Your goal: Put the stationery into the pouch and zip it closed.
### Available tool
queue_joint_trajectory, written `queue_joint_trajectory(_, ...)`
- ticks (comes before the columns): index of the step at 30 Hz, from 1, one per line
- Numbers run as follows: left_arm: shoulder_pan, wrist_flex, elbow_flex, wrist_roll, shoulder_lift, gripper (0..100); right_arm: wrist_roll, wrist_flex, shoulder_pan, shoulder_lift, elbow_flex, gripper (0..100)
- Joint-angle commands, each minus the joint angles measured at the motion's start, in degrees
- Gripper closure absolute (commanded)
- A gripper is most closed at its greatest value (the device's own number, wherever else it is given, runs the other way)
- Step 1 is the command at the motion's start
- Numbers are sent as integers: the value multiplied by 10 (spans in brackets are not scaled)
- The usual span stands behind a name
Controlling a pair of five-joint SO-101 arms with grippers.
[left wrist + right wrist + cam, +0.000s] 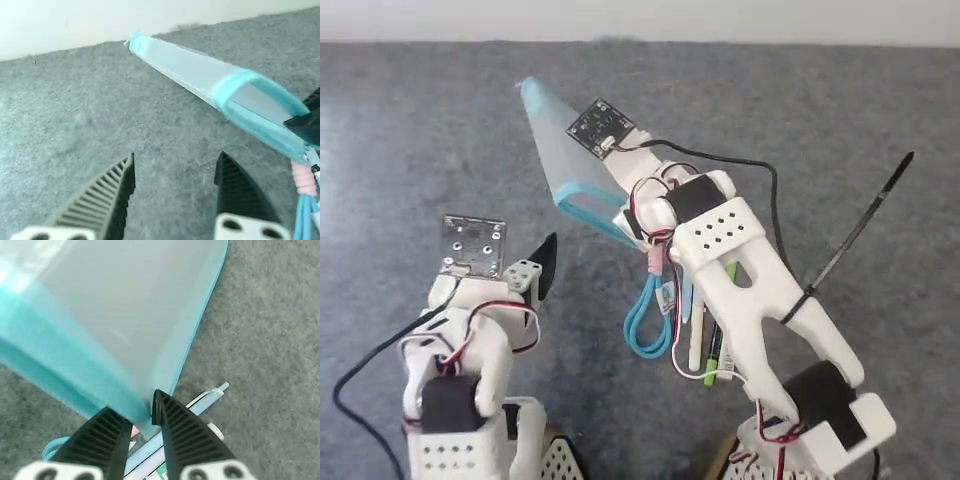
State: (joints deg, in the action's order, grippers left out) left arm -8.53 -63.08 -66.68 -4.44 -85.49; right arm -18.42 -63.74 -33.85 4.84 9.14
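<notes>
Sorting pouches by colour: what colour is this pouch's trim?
Turquoise, on a translucent pale pouch; clearest in the left wrist view.

One pouch (pixel 560 140), at least three pens (pixel 697 340), left tool (pixel 176 157), right tool (pixel 134 405).

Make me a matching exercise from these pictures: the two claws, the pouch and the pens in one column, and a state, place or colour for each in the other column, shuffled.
Column one:
1. left claw
2. right claw
3. pouch
4. pens

Column two:
A. shut on a corner of the pouch
B. lying on the grey carpet
C. open, holding nothing
D. translucent with turquoise trim

Pairs: 1-C; 2-A; 3-D; 4-B
</notes>
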Motion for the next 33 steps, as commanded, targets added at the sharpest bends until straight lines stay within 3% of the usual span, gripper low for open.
queue_joint_trajectory(1, 18, -11, 44, 11, -7, 705, 16, -7, 3, 41, -5, 991)
queue_joint_trajectory(8, 33, 18, 47, 8, -4, 676, 16, -32, 2, 57, 4, 991)
queue_joint_trajectory(15, 33, 45, 45, 7, -2, 676, 14, -36, -35, 173, 76, 991)
queue_joint_trajectory(33, 57, -2, 55, 4, -4, 678, 2, -37, -55, 165, 94, 991)
